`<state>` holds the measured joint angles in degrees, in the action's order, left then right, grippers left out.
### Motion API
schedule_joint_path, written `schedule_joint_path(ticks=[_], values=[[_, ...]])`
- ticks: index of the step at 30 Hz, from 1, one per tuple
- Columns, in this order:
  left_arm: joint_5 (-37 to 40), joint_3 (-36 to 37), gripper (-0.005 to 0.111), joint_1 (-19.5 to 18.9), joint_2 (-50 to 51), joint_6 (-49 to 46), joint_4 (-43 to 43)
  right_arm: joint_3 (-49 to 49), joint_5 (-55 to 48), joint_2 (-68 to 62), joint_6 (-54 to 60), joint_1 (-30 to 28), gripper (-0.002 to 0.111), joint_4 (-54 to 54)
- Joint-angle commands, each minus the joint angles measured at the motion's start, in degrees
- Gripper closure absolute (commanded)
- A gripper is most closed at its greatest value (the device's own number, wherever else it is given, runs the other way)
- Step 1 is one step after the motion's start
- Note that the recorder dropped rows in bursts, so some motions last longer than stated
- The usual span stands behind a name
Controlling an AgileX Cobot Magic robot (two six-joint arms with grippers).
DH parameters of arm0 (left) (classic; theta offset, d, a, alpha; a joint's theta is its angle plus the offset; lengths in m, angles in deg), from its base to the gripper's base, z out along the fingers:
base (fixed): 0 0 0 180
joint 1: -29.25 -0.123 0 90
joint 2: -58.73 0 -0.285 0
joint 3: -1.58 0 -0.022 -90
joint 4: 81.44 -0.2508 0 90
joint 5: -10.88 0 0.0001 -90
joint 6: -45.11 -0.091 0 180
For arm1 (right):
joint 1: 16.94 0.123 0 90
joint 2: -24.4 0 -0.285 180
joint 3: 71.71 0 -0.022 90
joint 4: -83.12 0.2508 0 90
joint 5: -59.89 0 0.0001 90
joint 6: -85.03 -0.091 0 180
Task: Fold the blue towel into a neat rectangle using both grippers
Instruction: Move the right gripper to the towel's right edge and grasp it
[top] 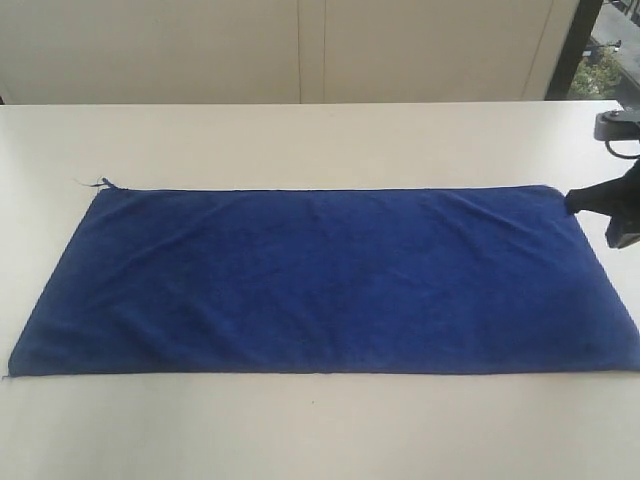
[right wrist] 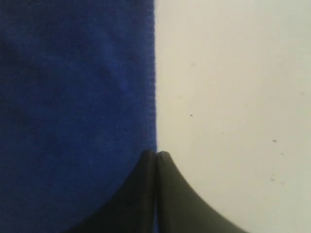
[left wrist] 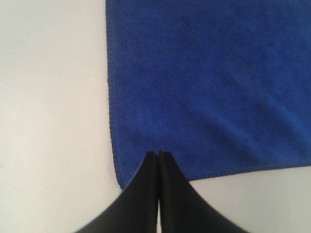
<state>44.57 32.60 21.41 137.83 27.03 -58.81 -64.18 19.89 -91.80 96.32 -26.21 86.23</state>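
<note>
My right end effector [right wrist: 155,154] has both fingers pressed together, only a thin seam between them. In the wrist view the tips line up with the hem of the blue towel [top: 320,280], and I can't tell if any cloth is pinched. In the exterior view it hovers near the towel's corner at approx. 2 o'clock. My left end effector [left wrist: 159,153] is also closed tight, tips over the cloth just inside another corner. It doesn't show in the exterior view.

The towel lies spread flat on the white table [top: 300,140], long axis running 9 to 3 o'clock, short sides at the L and R ends. A loose thread [top: 98,183] sticks out of the corner at approx. 10 o'clock. The black fitting [top: 615,125] at 2 o'clock is part of my right arm.
</note>
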Motion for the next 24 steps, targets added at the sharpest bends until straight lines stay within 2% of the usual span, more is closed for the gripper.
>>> schedule_joint_path(ticks=[1,6,13,21,24], values=[[0.5,0.4,0.107,0.3,-0.6,0.0,0.3,-0.6,1.3,-2.3,7.8,-0.4,0.108,5.0],[0.5,0.4,0.107,0.3,-0.6,0.0,0.3,-0.6,2.5,-3.1,10.0,-0.4,0.107,4.9],[0.5,0.4,0.107,0.3,-0.6,0.0,0.3,-0.3,3.5,-3.1,10.1,-0.4,0.086,3.7],[0.5,0.4,0.107,0.3,-0.6,0.0,0.3,-0.1,4.4,-3.1,10.1,-0.4,0.079,3.3],[0.5,0.4,0.107,0.3,-0.6,0.0,0.3,-0.1,4.4,-3.1,10.1,-0.4,0.072,3.3]])
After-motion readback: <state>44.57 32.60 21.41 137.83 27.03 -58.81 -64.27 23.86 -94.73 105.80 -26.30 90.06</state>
